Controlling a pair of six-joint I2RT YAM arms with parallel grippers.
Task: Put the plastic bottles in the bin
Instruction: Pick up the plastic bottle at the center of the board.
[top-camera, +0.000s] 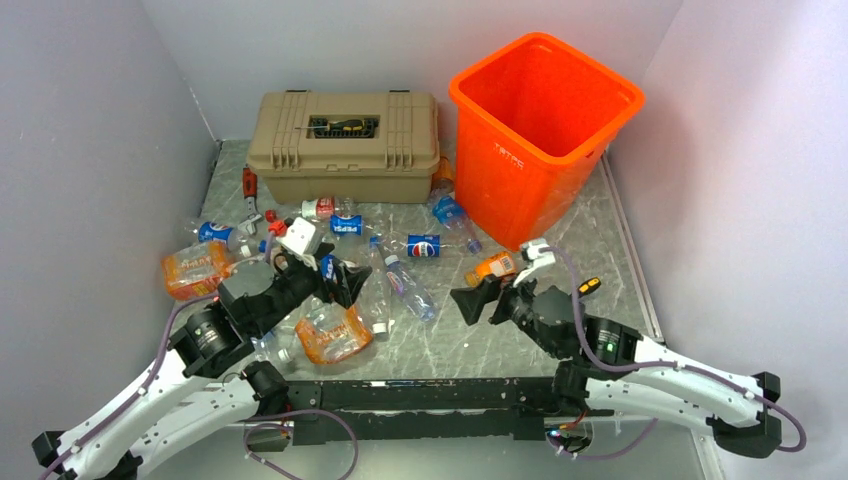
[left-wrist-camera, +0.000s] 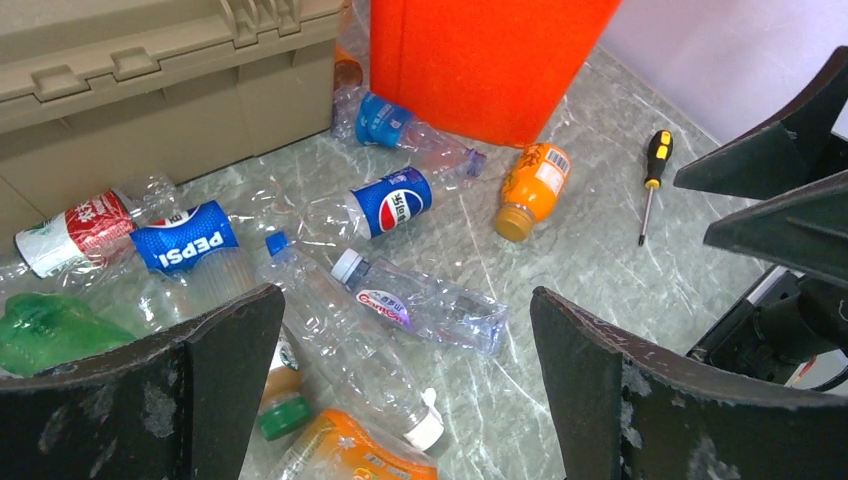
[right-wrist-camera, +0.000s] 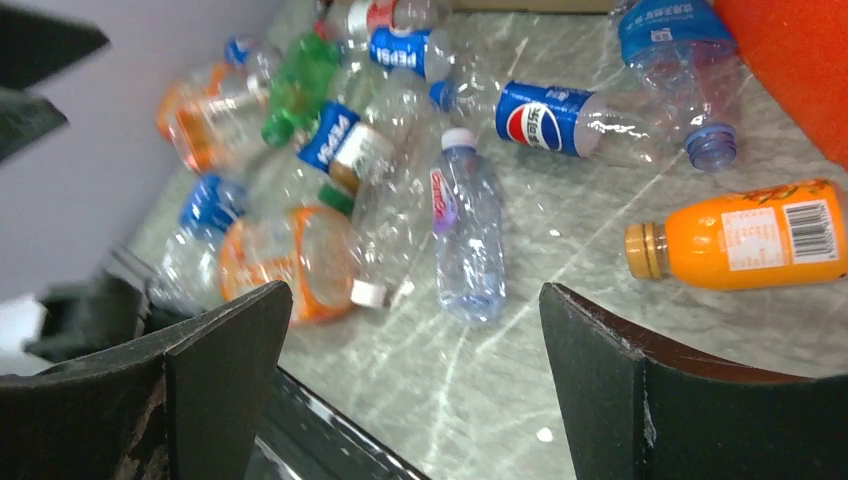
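Several clear, mostly crushed plastic bottles lie on the table's left and middle. Among them are a Pepsi bottle (top-camera: 424, 246) (left-wrist-camera: 392, 201) (right-wrist-camera: 545, 117), a small orange juice bottle (top-camera: 492, 266) (left-wrist-camera: 535, 183) (right-wrist-camera: 750, 243), a clear white-capped bottle (top-camera: 408, 285) (left-wrist-camera: 420, 300) (right-wrist-camera: 465, 240), and large orange-wrapped ones (top-camera: 197, 268) (top-camera: 333, 335). The orange bin (top-camera: 520, 180) (left-wrist-camera: 480, 60) stands upright at the back right. My left gripper (top-camera: 340, 278) (left-wrist-camera: 405, 305) is open and empty above the bottle pile. My right gripper (top-camera: 478, 302) (right-wrist-camera: 415, 300) is open and empty, left of the orange juice bottle.
A tan latched toolbox (top-camera: 345, 145) (left-wrist-camera: 150, 80) stands at the back, left of the bin. A yellow-handled screwdriver (top-camera: 590, 286) (left-wrist-camera: 652, 180) lies to the right, near the right arm. Grey walls close in the left, back and right sides.
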